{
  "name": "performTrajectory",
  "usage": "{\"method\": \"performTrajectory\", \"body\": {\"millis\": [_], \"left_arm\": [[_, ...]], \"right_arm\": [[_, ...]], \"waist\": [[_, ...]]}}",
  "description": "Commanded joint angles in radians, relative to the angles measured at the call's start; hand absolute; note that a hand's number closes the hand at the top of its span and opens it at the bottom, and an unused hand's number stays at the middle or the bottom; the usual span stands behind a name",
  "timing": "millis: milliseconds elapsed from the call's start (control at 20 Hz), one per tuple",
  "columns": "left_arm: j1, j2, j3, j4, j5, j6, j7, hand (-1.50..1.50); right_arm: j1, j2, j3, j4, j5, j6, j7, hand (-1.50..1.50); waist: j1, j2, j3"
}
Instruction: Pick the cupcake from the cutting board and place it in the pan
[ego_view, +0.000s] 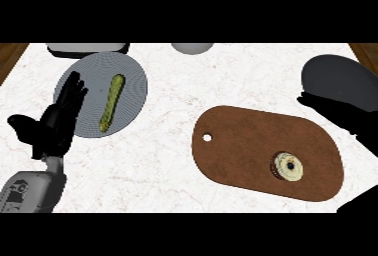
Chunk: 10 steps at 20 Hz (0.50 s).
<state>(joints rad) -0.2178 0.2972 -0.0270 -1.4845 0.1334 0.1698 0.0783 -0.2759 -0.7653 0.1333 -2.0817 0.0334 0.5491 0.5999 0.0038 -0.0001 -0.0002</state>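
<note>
Brown and oval, the cutting board (244, 145) is laid slantwise on the right front part of the white marble counter (221, 75), with its hanging hole turned to the left. The cupcake (288, 166) is seen from above. It stands on the board near the right end and close to the front edge, and nothing touches it. From that spot it is judged to be easiest to reach from the right side.

The dark grey pan (338, 79) is set at the counter's right edge toward the back, apart from the board. The carry is therefore judged to be a short one, away from the front edge.

A black shape just in front of the pan, against the right edge, is taken for the right hand (339, 117). Whether it is spread or closed cannot be told, and nothing is seen held in it.

The left hand (63, 117) is shown near the counter's left edge, spread and upright, with nothing pinched. It is seen across the left rim of a grey plate (129, 70), on which a long yellow-green vegetable (112, 102) lies. This hand is judged to be resting out of the way, since neither the board nor the pan is near it.

At the back edge a pale container (88, 48) and a grey bowl (193, 47) are partly cut off. The pick is judged not yet made.
</note>
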Motion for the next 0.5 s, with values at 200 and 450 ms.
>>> {"method": "performTrajectory", "body": {"millis": [200,450], "left_arm": [[-0.010,-0.025,0.042,0.077,-0.018,-0.040,-0.078,0.00],[-0.001,-0.027,0.025,-0.044,-0.040,-0.036,0.042,0.00]], "right_arm": [[0.038,0.066,-0.008,0.161,0.149,0.095,-0.179,-1.50],[0.018,0.134,0.031,0.164,0.196,0.152,-0.150,-1.50]], "waist": [[-0.004,0.001,0.000],[0.000,0.000,0.000]]}}
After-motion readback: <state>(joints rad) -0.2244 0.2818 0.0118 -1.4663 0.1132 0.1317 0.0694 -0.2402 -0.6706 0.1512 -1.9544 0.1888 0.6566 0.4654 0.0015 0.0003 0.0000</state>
